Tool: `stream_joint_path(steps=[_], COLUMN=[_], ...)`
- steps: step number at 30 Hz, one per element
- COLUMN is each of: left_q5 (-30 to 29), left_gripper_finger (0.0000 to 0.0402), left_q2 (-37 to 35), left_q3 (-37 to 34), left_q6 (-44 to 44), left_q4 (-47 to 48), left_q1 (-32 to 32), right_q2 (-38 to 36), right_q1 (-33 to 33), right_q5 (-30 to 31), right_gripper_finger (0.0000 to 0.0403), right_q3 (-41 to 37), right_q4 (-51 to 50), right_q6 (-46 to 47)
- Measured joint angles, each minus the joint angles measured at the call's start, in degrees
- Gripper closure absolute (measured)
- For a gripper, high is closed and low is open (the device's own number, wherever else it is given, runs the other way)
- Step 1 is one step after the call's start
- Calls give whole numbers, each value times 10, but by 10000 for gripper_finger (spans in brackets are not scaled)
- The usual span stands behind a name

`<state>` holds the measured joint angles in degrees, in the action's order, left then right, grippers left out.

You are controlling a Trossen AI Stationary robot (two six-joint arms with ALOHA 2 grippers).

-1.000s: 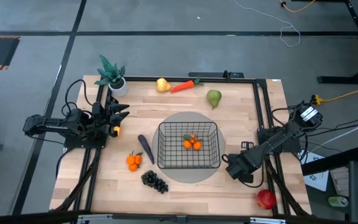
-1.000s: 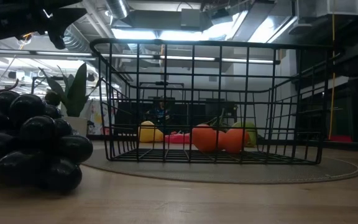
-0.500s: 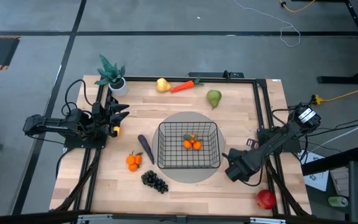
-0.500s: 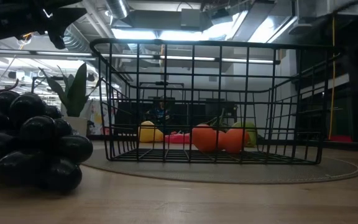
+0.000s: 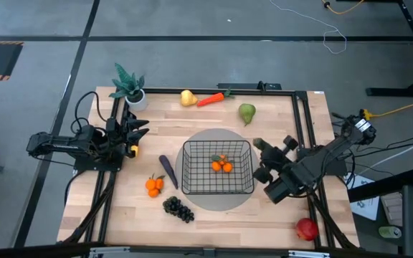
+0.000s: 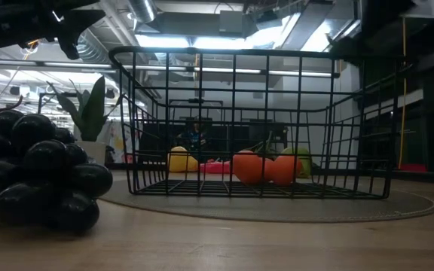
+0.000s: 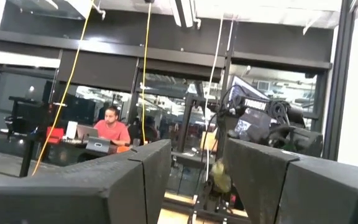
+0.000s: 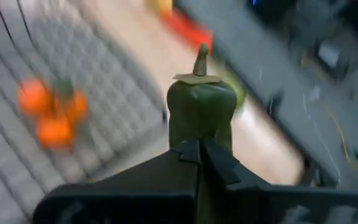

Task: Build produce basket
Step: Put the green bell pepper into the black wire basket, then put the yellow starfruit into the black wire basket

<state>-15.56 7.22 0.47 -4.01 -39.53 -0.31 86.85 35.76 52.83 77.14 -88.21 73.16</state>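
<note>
The black wire-mesh basket [image 5: 218, 167] stands on a round grey mat [image 5: 218, 197] in the middle of the wooden surface [image 5: 206, 115] and holds a small bunch of oranges [image 5: 221, 164]. The right hand [image 5: 258, 145] hovers just beside the basket's right side with its fingers pressed together and a small green pepper between them (the green pear [image 5: 247, 112] lies farther away, beyond the basket). The left hand [image 5: 143, 131] waits well apart on the basket's left side, its fingers [image 7: 135, 180] spread and empty.

Basket [image 5: 218, 168]: black wire grid, holding orange oranges [image 5: 221, 165]. Desk [image 5: 206, 211]: pale wood planks. Grapes [image 5: 178, 208] were dark; apple [image 5: 307, 229] red.
</note>
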Motion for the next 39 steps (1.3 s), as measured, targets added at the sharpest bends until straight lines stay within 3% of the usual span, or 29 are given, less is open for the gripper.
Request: stream_joint_path(steps=[3, 8, 13, 21, 28, 34, 39], left_q5=[0, 0, 0, 0, 0, 0, 0], left_gripper_finger=[250, 250, 250, 250, 250, 250, 250], left_q2=[0, 0, 0, 0, 0, 0, 0], left_q3=[0, 0, 0, 0, 0, 0, 0], left_q6=[0, 0, 0, 1, 0, 0, 0], left_q4=[1, 1, 1, 1, 5, 6, 5], left_q1=[0, 0, 0, 0, 0, 0, 0], right_q2=[0, 0, 7, 9, -28, -94, -131], right_q1=[-4, -32, -86, -156, -150, -133, -116], right_q5=[68, 70, -3, -124, -113, -12, -54], right_gripper_finger=[400, 400, 402, 398, 364, 359, 359], right_q3=[41, 59, 59, 59, 65, 80, 79], right_q4=[65, 234, 368, 434, 362, 184, 75], right_q6=[-77, -299, -464, -568, -560, -355, -216])
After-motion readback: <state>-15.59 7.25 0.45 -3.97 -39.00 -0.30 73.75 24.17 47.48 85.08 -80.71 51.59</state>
